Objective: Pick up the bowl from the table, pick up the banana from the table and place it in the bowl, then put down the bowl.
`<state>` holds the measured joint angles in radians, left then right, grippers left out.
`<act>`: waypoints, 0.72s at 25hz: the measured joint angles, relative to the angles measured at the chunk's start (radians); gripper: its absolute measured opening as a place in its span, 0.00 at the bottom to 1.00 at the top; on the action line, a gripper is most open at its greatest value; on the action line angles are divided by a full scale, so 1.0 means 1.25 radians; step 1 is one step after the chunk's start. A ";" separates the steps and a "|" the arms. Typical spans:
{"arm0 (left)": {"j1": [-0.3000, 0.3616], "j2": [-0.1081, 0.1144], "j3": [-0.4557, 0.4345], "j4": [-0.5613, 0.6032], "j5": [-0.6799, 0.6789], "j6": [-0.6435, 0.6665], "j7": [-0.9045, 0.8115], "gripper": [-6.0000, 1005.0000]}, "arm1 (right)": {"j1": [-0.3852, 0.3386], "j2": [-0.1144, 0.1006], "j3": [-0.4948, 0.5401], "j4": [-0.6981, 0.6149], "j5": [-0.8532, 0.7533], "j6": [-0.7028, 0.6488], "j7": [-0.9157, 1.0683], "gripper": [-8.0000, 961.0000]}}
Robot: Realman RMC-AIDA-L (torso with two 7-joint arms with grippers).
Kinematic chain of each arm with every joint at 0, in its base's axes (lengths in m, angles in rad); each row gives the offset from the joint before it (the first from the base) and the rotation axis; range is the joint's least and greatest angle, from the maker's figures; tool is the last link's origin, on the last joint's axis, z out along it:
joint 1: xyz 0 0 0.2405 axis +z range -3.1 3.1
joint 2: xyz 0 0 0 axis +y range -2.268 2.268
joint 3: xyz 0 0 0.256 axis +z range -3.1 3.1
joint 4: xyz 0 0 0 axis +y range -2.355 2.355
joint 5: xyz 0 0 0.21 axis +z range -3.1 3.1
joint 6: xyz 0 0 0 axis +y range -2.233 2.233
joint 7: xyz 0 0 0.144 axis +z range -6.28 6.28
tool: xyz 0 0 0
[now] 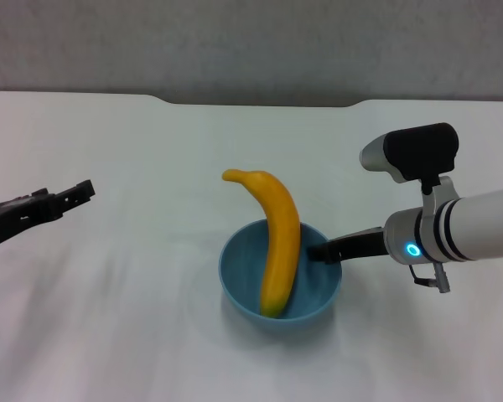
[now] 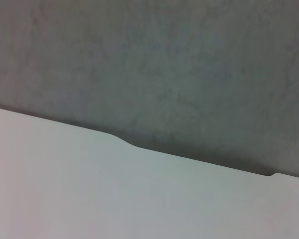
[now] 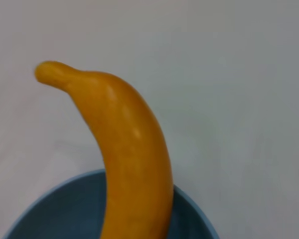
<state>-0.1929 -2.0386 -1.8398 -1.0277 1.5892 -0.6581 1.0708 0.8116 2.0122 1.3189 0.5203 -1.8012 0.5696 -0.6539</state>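
The bowl (image 1: 281,285), light blue and glossy, sits near the middle of the white table (image 1: 134,335), toward its near edge. The banana (image 1: 272,243) stands in it, one end down against the near inner wall, its body rising over the far rim and curving left, the short stem tip hanging free above the tabletop. The right gripper (image 1: 317,251) reaches in from the right, its dark fingers at the bowl's right rim just beside the banana; whether they clamp the rim or merely touch it cannot be told. Well off to the left, the left gripper (image 1: 71,197) hovers above bare tabletop with nothing between its fingers; how they stand cannot be told. Farther back, the shallow notch (image 1: 264,102) cuts the table's far edge before a grey wall (image 1: 251,42). The right wrist view shows the banana's smooth skin close up above the blue rim. The left wrist view shows only table edge, notch and wall.
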 joint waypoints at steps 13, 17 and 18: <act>0.028 -0.001 -0.017 -0.006 -0.005 0.000 0.004 0.89 | -0.190 -0.009 0.060 0.279 -0.124 0.010 -0.002 0.72; 0.045 -0.002 -0.022 -0.004 -0.081 0.000 0.058 0.89 | -0.293 -0.009 0.106 0.409 -0.152 0.006 -0.018 0.83; 0.051 -0.002 -0.023 -0.003 -0.103 -0.001 0.074 0.89 | -0.315 -0.010 0.113 0.437 -0.153 0.000 -0.032 0.87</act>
<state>-0.1292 -2.0410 -1.8683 -1.0315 1.4609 -0.6588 1.1632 0.4174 2.0003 1.4598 1.0672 -1.9927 0.5700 -0.6939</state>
